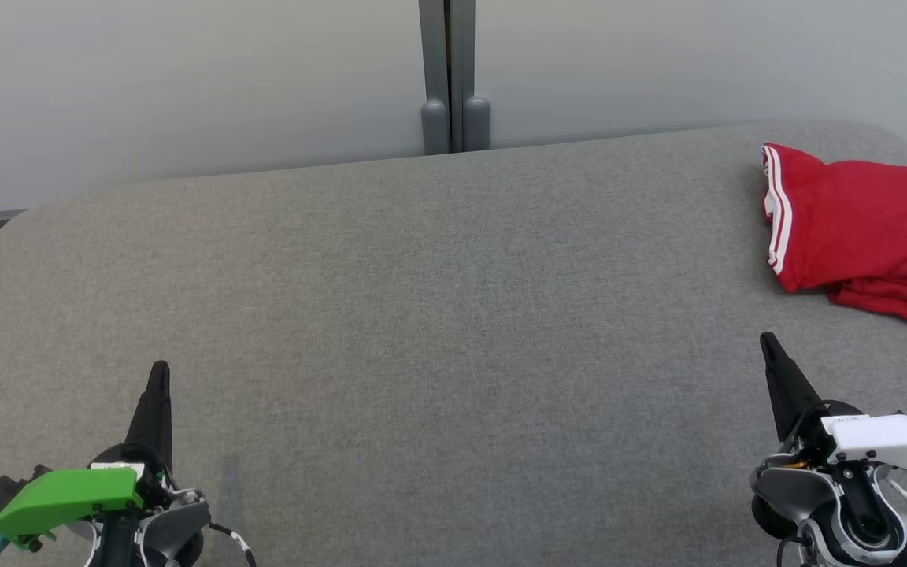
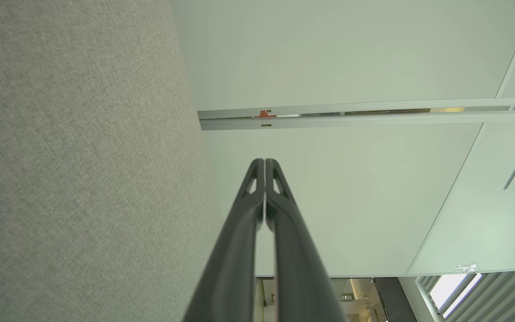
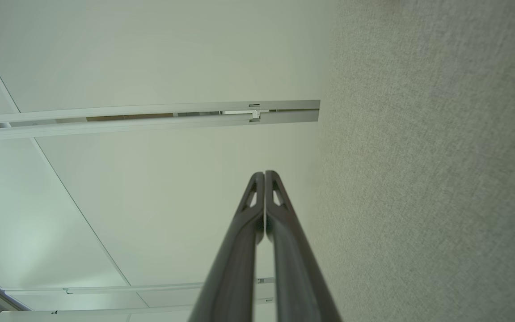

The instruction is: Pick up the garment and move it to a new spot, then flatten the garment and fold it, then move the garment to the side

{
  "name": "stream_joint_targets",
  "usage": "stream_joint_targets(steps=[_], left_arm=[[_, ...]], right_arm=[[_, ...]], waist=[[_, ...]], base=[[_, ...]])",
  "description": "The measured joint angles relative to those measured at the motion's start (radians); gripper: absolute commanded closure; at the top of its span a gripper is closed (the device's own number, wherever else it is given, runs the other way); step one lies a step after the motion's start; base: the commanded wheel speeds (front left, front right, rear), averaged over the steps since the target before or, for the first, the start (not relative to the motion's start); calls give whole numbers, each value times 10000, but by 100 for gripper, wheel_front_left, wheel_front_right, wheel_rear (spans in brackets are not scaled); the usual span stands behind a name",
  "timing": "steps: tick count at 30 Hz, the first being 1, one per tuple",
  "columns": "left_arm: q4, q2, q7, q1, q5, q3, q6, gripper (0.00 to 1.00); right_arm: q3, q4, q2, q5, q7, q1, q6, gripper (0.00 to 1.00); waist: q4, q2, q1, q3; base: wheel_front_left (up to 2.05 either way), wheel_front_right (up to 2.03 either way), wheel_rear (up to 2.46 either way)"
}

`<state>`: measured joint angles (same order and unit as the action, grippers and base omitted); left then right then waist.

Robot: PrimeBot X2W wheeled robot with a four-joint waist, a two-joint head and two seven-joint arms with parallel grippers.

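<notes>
Red garment (image 1: 863, 228) lies folded at the far right of the grey table (image 1: 422, 315), white-striped edge facing left, running off the right side. Left gripper (image 1: 159, 368) near left, right gripper (image 1: 767, 339) near right. Both fully closed, holding nothing. Right one is near the garment, not touching.

Right end of garment (image 1: 863, 228) off-frame

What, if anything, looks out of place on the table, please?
Only the red garment: it sits at the far right corner of the grey table, a crumpled layer poking out along its near edge. Nothing looks spilled or damaged.
</notes>
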<state>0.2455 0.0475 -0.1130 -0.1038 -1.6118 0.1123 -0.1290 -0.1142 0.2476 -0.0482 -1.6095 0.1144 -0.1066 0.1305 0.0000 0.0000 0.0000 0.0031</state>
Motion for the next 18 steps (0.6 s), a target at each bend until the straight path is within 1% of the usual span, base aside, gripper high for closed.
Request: stream_joint_targets(steps=[18], left_arm=[[0, 0, -2, 0, 0, 4, 0, 100]], right_arm=[[0, -2, 0, -2, 0, 0, 2, 100]], waist=[[0, 0, 0, 0]], base=[[0, 0, 0]])
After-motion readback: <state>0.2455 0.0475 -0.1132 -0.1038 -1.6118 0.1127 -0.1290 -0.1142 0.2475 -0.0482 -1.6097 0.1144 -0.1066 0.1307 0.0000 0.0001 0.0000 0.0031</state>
